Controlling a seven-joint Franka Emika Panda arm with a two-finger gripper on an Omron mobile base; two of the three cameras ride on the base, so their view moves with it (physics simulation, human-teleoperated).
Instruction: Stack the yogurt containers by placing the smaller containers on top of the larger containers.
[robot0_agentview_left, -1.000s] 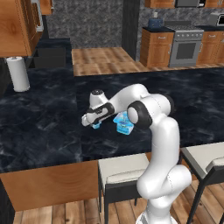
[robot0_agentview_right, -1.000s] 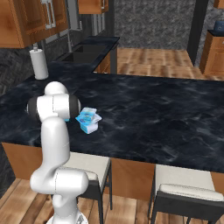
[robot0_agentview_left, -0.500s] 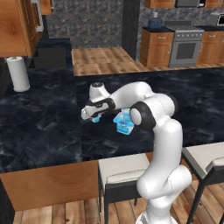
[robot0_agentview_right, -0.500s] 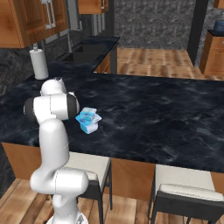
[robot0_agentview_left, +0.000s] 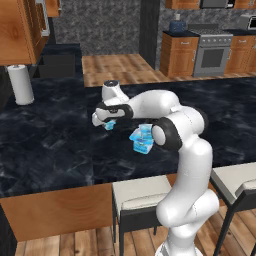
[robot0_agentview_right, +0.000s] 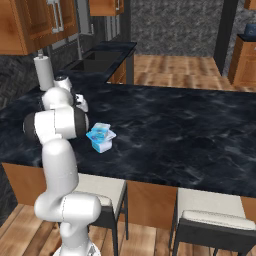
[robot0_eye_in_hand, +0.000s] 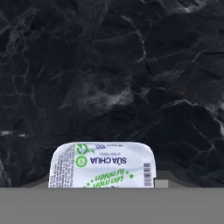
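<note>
Progress check, read from the left of the tool across to its right.

Far to the tool's left: paper towel roll (robot0_agentview_left: 21, 84) upright at the back of the counter (robot0_agentview_left: 50, 145). Well apart, not part of the job.

At the tool: gripper (robot0_agentview_left: 106, 121) hangs over the dark counter with the arm reaching out ahead of the base. The tiny tub (robot0_agentview_left: 110, 125) sits right under it, between the jaws. From the hand camera the tub's printed white lid (robot0_eye_in_hand: 103, 165) lies close up at the finger end, with bare marble beyond it. Jaws stand part-way apart and pinch this tub across its width. It looks carried clear of the counter, though the gap beneath it is hard to make out.

Just to the tool's right, a little nearer the base: the other two containers, together. The medium tub (robot0_agentview_left: 141, 134) rests on the widest tub (robot0_agentview_left: 144, 146). From the right base camera the medium tub (robot0_agentview_right: 100, 132) sits slightly askew on the widest tub (robot0_agentview_right: 102, 144) but within its rim, as far as can be told.

Judgement on progress:
- Done: medium on widest, and tiny tub picked up.
- Left: carry the tiny tub sideways to the right, over the pair, lower it onto the medium tub's lid, let go, back away.
- Roughly two thirds along.
- Watch: top lid is skewed, so the tiny tub wants centring before release
</note>
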